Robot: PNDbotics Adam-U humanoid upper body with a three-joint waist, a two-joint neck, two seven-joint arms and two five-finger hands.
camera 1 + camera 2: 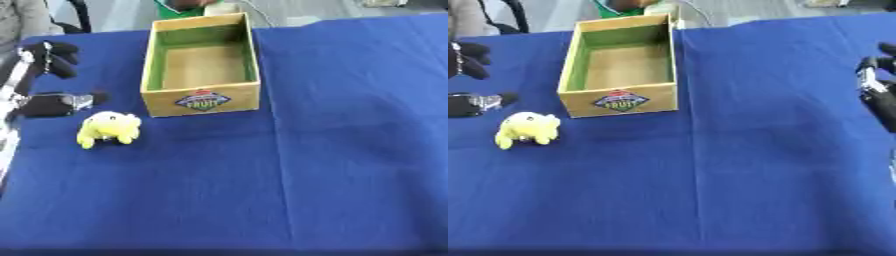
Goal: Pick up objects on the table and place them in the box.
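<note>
On the blue tablecloth (350, 150), the left eye view shows a yellow plush toy (108, 128) lying just left of the box's near corner — outside the open wooden box (201, 102), whose floor is bare. Above the toy, the left hand (48, 82) hangs spread, holding nothing.

At the right eye view's right edge sits the right hand (878, 92) — fingers relaxed, empty, well apart from the box.

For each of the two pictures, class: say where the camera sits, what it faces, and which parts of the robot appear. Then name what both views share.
Left eye view: in the head, looking down at the blue table; only the left hand shows, open beside the yellow toy.
Right eye view: same head, set slightly rightward; the right hand also shows at the edge.
Shared: the empty box, toy, table.
</note>
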